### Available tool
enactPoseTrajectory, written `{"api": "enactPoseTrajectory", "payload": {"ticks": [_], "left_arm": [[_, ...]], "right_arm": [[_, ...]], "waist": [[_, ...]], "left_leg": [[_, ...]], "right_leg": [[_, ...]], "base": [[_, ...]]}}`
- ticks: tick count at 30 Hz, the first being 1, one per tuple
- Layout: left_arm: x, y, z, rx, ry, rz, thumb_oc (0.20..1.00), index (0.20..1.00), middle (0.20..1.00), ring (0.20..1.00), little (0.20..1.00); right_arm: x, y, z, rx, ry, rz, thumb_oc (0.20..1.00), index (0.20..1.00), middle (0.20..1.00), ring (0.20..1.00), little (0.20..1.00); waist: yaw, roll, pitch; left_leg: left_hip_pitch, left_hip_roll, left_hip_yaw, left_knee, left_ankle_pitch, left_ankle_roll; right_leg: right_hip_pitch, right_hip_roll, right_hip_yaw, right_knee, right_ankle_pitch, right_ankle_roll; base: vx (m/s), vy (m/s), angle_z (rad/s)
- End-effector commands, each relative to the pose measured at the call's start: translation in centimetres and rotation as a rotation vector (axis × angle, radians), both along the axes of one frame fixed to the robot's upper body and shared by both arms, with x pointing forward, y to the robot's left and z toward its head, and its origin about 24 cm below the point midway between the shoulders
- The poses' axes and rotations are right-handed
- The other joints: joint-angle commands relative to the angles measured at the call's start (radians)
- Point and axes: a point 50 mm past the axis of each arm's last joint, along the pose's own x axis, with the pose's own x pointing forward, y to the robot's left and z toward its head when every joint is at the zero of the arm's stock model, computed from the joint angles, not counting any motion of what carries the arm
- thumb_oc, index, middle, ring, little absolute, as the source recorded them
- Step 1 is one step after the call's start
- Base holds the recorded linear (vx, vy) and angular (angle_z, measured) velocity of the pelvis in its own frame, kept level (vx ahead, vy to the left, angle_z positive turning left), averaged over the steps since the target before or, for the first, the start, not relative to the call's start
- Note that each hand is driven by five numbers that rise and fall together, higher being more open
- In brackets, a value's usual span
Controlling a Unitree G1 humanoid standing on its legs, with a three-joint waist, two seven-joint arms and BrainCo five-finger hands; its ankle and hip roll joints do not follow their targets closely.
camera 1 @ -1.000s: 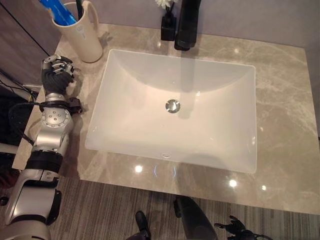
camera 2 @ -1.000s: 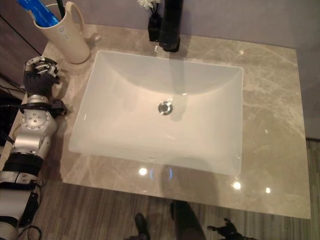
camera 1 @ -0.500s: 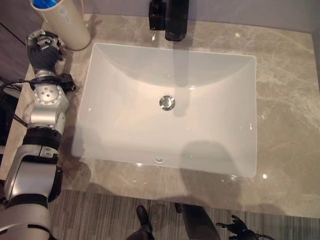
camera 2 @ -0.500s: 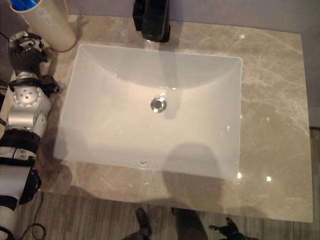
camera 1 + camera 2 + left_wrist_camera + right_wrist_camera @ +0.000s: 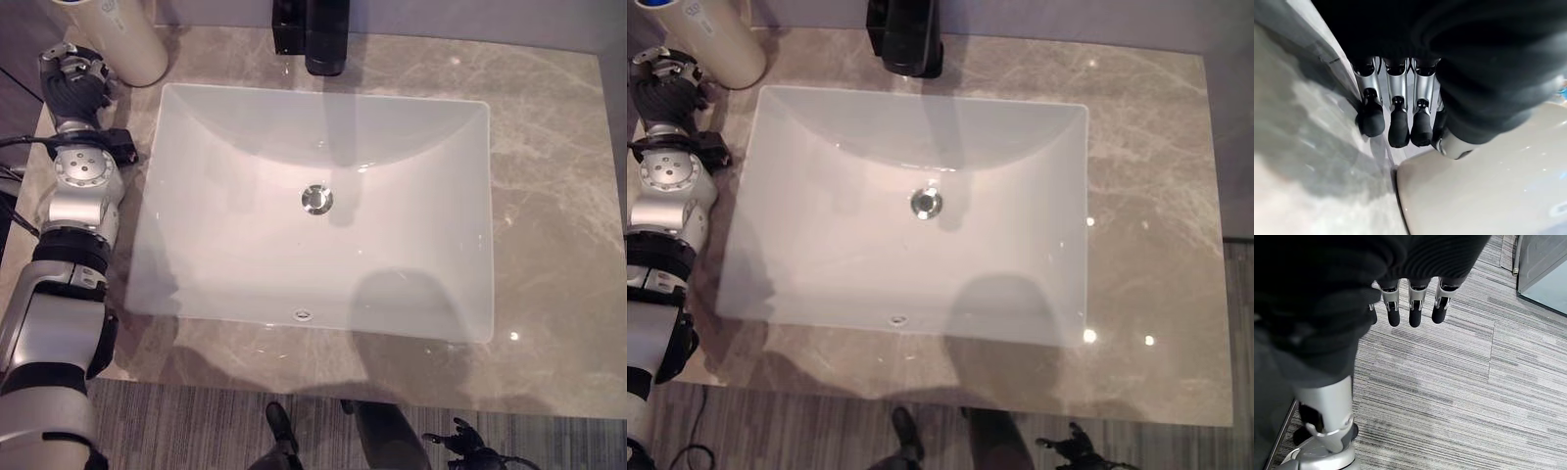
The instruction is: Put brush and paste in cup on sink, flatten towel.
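Cup (image 5: 116, 39) stands at the counter's (image 5: 558, 196) back left corner, upright, with a blue item just showing at its rim in the right eye view; whether this is the brush or the paste cannot be told. This position keeps the cup off the basin and within reach of the left arm. Left hand (image 5: 73, 83) sits just beside the cup's base, close to the counter's left edge; the left wrist view shows its fingers (image 5: 1399, 129) curled, side by side and holding nothing, with the cup wall next to them. Sink (image 5: 235, 264) fills the counter's middle, its drain (image 5: 316, 198) central, and the dark faucet (image 5: 323, 39) stands at the back edge. Open stone lies along the right side and the front edge, giving room to work. No towel is visible. Right hand (image 5: 1410, 308) hangs over the striped floor, fingers relaxed and empty.
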Motion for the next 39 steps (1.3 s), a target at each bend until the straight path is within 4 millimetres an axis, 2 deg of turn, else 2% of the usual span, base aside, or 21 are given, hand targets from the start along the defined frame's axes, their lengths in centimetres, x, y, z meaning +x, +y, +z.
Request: {"api": "enactPoseTrajectory", "payload": {"ticks": [1,3,9,17,19,24,25,27,28,29,30,33,39], "left_arm": [[-1.2,3.5,-1.1,-0.015,0.062,0.128,0.2,0.2,0.2,0.2,0.2],[-1.8,4.7,-1.0,-0.028,0.066,0.176,0.2,0.2,0.2,0.2,0.2],[-2.7,6.5,-0.5,-0.084,0.052,0.279,0.2,0.2,0.2,0.2,0.2],[-2.7,6.5,1.0,-0.015,0.051,0.295,0.2,0.2,0.2,0.2,0.2],[-2.9,6.5,2.3,0.064,0.053,0.308,0.2,0.2,0.2,0.2,0.2],[-2.9,6.2,2.9,0.176,0.075,0.309,0.2,0.2,0.2,0.2,0.2],[-2.8,5.9,3.3,0.253,0.085,0.314,0.2,0.2,0.2,0.2,0.2],[-2.6,5.3,3.4,0.292,0.083,0.296,0.2,0.2,0.2,0.2,0.2],[-2.3,4.5,3.4,0.32,0.071,0.265,0.2,0.2,0.2,0.2,0.2],[-1.7,2.5,3.4,0.41,0.055,0.201,0.2,0.2,0.2,0.2,0.2],[-1.7,2.5,3.5,0.41,0.055,0.202,0.2,0.2,0.2,0.2,0.2],[-1.2,0.5,3.2,0.498,0.035,0.132,0.2,0.2,0.2,0.2,0.2],[-1.1,-0.2,2.7,0.538,0.034,0.111,0.2,0.2,0.2,0.2,0.2]], "right_arm": [[-1.7,-1.1,-0.1,-0.045,0.041,-0.005,1.0,1.0,1.0,1.0,1.0],[-1.8,-1.2,-0.1,-0.043,0.041,-0.014,1.0,1.0,1.0,1.0,1.0],[-1.2,-0.9,0.0,-0.041,0.024,-0.004,1.0,1.0,1.0,1.0,1.0],[-0.9,-1.2,0.2,-0.049,0.003,-0.005,1.0,1.0,1.0,1.0,1.0],[-1.0,-1.4,0.3,-0.045,-0.007,-0.01,1.0,1.0,1.0,1.0,1.0],[-1.0,-1.6,0.4,-0.042,-0.024,-0.014,1.0,1.0,1.0,1.0,1.0],[-1.2,-1.6,0.5,-0.042,-0.026,-0.008,1.0,1.0,1.0,1.0,1.0],[-1.4,-1.7,0.5,-0.042,-0.026,-0.009,1.0,1.0,1.0,1.0,1.0],[-1.5,-1.7,0.4,-0.042,-0.024,-0.012,1.0,1.0,1.0,1.0,1.0],[-1.6,-1.9,0.5,-0.043,-0.031,-0.007,1.0,1.0,1.0,1.0,1.0],[-1.6,-1.8,0.5,-0.043,-0.031,-0.007,1.0,1.0,1.0,1.0,1.0],[-1.3,-1.7,0.6,-0.04,-0.047,0.007,1.0,1.0,1.0,1.0,1.0],[-0.2,-1.2,0.7,-0.029,-0.075,0.028,1.0,1.0,1.0,1.0,1.0]], "waist": [[-0.027,0.01,-0.018],[-0.028,0.016,-0.022],[-0.032,0.018,-0.026],[-0.043,0.016,-0.024],[-0.052,0.018,-0.024],[-0.059,0.017,-0.023],[-0.059,0.021,-0.021],[-0.063,0.018,-0.023],[-0.063,0.019,-0.024],[-0.063,0.028,-0.023],[-0.065,0.024,-0.024],[-0.063,0.027,-0.03],[-0.051,0.01,-0.036]], "left_leg": [[0.216,-0.066,-0.04,0.007,0.077,-0.019],[0.212,-0.06,-0.046,0.007,0.1,-0.025],[0.2,-0.052,-0.046,0.007,0.126,-0.032],[0.202,-0.043,-0.031,0.007,0.144,-0.036],[0.199,-0.041,-0.021,0.007,0.144,-0.038],[0.19,-0.041,-0.014,0.007,0.149,-0.039],[0.191,-0.037,-0.013,0.007,0.149,-0.04],[0.187,-0.04,-0.013,0.007,0.153,-0.041],[0.186,-0.039,-0.013,0.007,0.154,-0.041],[0.188,-0.036,-0.016,0.007,0.152,-0.042],[0.186,-0.039,-0.018,0.007,0.154,-0.042],[0.184,-0.042,-0.021,0.007,0.15,-0.042],[0.189,-0.045,-0.004,0.007,0.142,-0.041]], "right_leg": [[-0.017,0.006,0.003,-0.126,0.092,0.107],[-0.018,0.009,0.001,-0.126,0.086,0.105],[-0.027,0.024,-0.003,-0.126,0.079,0.1],[-0.038,0.042,0.005,-0.126,0.077,0.096],[-0.049,0.052,0.011,-0.126,0.077,0.095],[-0.067,0.057,0.017,-0.126,0.085,0.094],[-0.07,0.063,0.019,-0.126,0.086,0.094],[-0.075,0.058,0.024,-0.126,0.089,0.094],[-0.077,0.056,0.026,-0.126,0.09,0.094],[-0.078,0.056,0.027,-0.126,0.089,0.093],[-0.08,0.052,0.028,-0.126,0.091,0.093],[-0.085,0.049,0.023,-0.126,0.092,0.093],[-0.088,0.065,0.013,-0.126,0.098,0.101]], "base": [[0.02,-0.038,-0.18],[0.02,-0.038,-0.14],[0.01,-0.015,-0.01],[0.01,-0.011,-0.09],[0.0,0.0,0.0],[0.0,0.004,-0.06],[0.01,0.005,-0.04],[0.0,0.0,-0.04],[0.02,0.005,-0.03],[0.0,0.0,0.0],[0.0,0.0,0.0],[-0.01,0.001,0.03],[0.0,-0.004,-0.02]]}}
